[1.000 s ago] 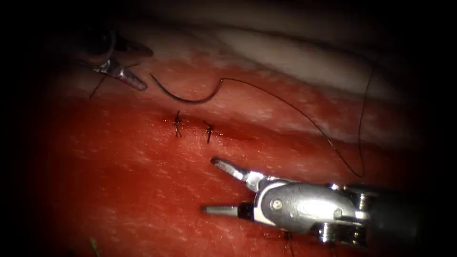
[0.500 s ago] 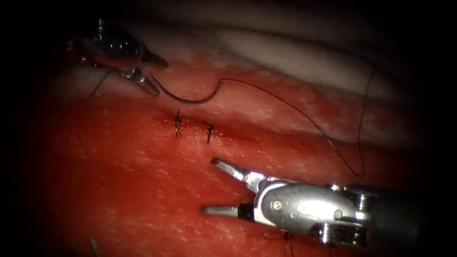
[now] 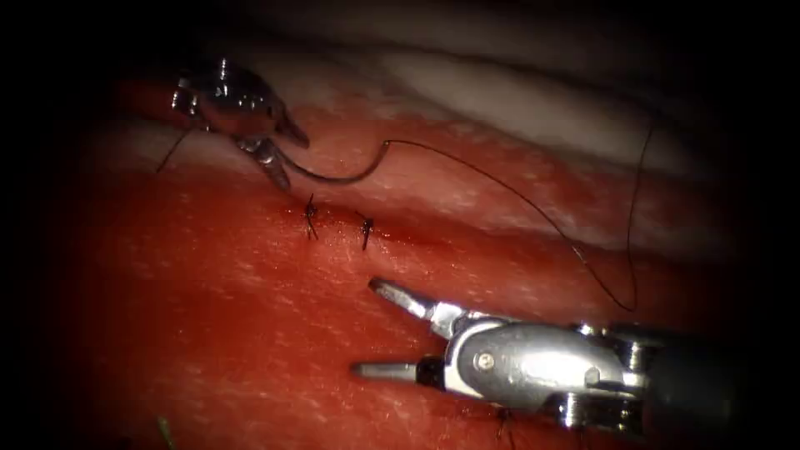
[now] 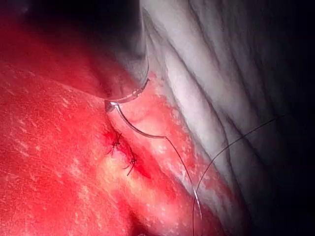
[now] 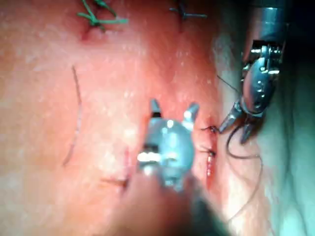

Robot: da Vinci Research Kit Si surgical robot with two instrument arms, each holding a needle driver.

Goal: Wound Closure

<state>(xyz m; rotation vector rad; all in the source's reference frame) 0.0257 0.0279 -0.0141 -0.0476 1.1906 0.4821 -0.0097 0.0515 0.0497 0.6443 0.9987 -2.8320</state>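
Light is falling strongest on the centre of the endoscope view and is fading on every side into a dark surround (image 3: 50, 400), which is hiding whatever is lying beyond. Behind the tissue (image 3: 208, 317), in the upper right of that frame, a pale band (image 3: 517, 100) is running in soft folds and is catching less light than the middle. In the left wrist view a pale creased surface (image 4: 211, 73) is passing in grey ridges into shadow, and whether it is a covering cannot be told.
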